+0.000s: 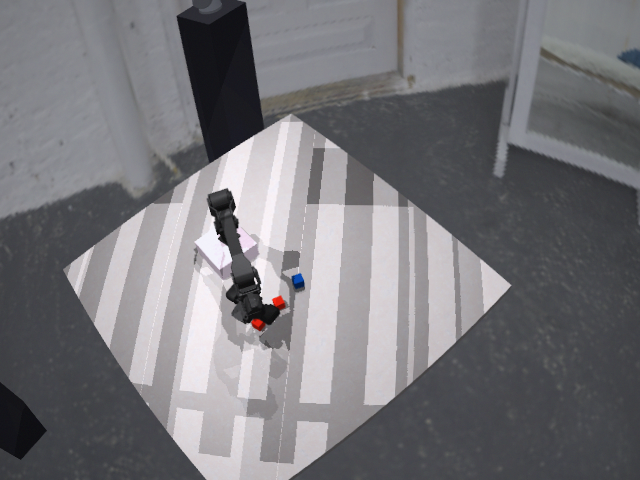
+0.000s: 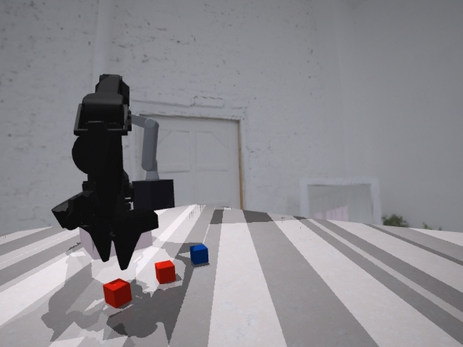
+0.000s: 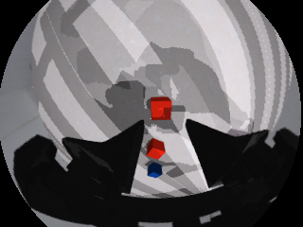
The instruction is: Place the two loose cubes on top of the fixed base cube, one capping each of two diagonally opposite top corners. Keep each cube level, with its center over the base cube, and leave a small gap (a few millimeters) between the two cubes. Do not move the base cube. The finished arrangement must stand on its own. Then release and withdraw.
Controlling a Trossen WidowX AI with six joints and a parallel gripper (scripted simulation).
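Open tool above the red cube at the end of a spaced-out row of three

The tool (image 1: 256,313) (image 2: 114,264) (image 3: 166,123) points downward with its fingers spread apart and nothing pinched between them. Its tips are above the tabletop (image 1: 351,310) (image 2: 247,298) (image 3: 213,19). In the wrist view, the front red cube (image 1: 257,324) (image 2: 117,293) (image 3: 161,108) appears just beyond the gap between the tips; from the top, the tool partly covers it.

Next along the row comes the middle red cube (image 1: 278,302) (image 2: 165,272) (image 3: 155,148), turned slightly, then the blue cube (image 1: 298,281) (image 2: 199,254) (image 3: 154,170). All three sit separately on the tabletop, with space between neighbors. Neither red cube is on the blue one, and no cube caps another.

Behind the tool, the black arm (image 1: 231,240) (image 2: 108,112) reaches over a pale block (image 1: 207,252) (image 2: 145,241), which lies well apart from the blue cube. Striped light and shadow cross the tabletop, with darker, irregular shadows around the red cubes.

Farther out, beyond the tabletop's edge, a dark pedestal (image 1: 222,77) (image 2: 153,194) carries a gray arm (image 2: 150,149), mostly cut off in the top view. A pale paneled door (image 1: 330,41) (image 2: 194,157) stands behind.
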